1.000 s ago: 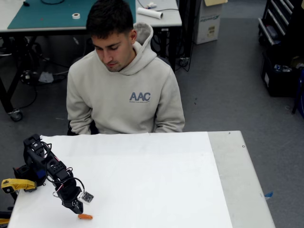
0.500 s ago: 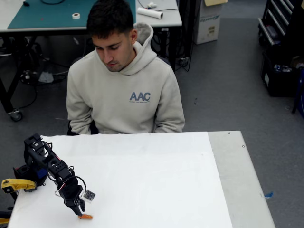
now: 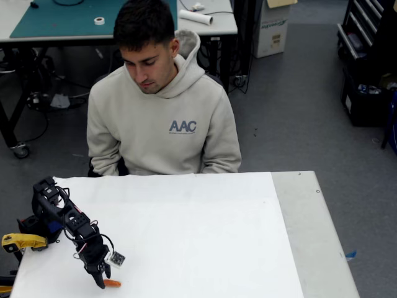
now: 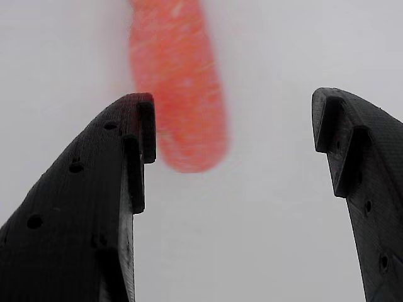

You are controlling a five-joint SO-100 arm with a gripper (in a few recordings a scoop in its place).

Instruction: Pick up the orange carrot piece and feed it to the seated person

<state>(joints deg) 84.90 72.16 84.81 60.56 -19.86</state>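
At the left edge of the fixed view, a yellow-handled tool [image 3: 23, 241] lies beside the base of the black, cable-strung arm, whose gripper [image 3: 100, 279] now reaches down to the white surface [image 3: 205, 236] — lower and nearer the front edge than a second ago. Just right of its tip lies the orange carrot piece [image 3: 111, 283], a stubby cylinder with rounded ends, unmoved from earlier. In the wrist view the jaws stand apart, two matte black printed fingers [image 4: 88, 214] with stepped inner faces and small round holes, and the carrot piece [image 4: 179, 88] — blurred, pale-flecked and smooth — lies on the surface with its rounded end just beside the left finger's tip, ungripped. Behind the surface sits the seated person [image 3: 162, 118] in a soft grey-beige hoodie with blue "AAC" lettering, head bowed toward the surface, posture unchanged.
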